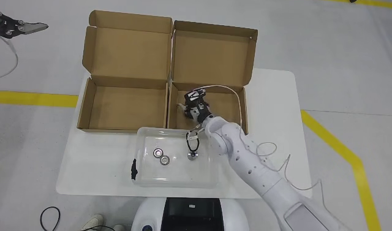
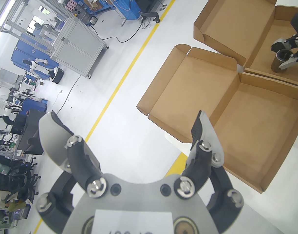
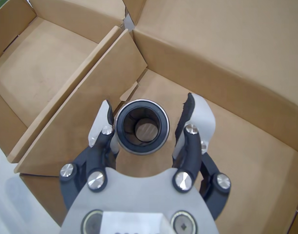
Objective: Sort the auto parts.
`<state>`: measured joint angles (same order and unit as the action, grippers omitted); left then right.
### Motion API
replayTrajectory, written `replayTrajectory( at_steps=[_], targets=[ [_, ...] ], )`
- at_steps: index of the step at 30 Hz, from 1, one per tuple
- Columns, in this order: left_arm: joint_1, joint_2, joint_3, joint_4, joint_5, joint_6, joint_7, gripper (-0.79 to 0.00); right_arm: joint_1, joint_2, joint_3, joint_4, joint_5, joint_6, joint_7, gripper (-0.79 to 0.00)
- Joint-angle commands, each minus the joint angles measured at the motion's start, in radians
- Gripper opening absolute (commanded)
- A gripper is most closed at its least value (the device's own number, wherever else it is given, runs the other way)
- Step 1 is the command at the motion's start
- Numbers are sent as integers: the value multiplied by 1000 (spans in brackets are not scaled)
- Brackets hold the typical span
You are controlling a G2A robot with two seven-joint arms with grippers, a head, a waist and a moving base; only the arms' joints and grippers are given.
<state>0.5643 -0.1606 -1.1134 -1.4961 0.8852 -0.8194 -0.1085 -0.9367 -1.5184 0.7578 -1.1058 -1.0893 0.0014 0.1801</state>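
Note:
A dark metal cylinder part stands upright on the floor of the right cardboard box, near its side by the left box. My right gripper is open around it, one finger close against its side and the other apart. The same gripper reaches into that box in the top view, and farther off in the left wrist view it stands as the right gripper over the cylinder. My left gripper is open, holds nothing and hangs over the floor, far left of the table.
The left cardboard box is open beside the right one, both lids folded back. A clear plastic bin at the table's near edge holds small round metal parts and another. A black piece sits at its left side.

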Motion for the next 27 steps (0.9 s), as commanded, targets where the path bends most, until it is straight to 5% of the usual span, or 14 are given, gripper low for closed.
replayTrajectory(
  at_steps=[1,12,20,27],
  targets=[
    [0,0,0,0,0,0,0,0,-8,2,7,-12,-6,-9,-7,0],
    [0,0,0,0,0,0,0,0,-154,67,95,-208,-175,-259,-173,0],
    [0,0,0,0,0,0,0,0,-252,119,132,-350,-359,-497,-226,0],
    [0,0,0,0,0,0,0,0,-296,145,142,-408,-454,-594,-227,0]
  ],
)
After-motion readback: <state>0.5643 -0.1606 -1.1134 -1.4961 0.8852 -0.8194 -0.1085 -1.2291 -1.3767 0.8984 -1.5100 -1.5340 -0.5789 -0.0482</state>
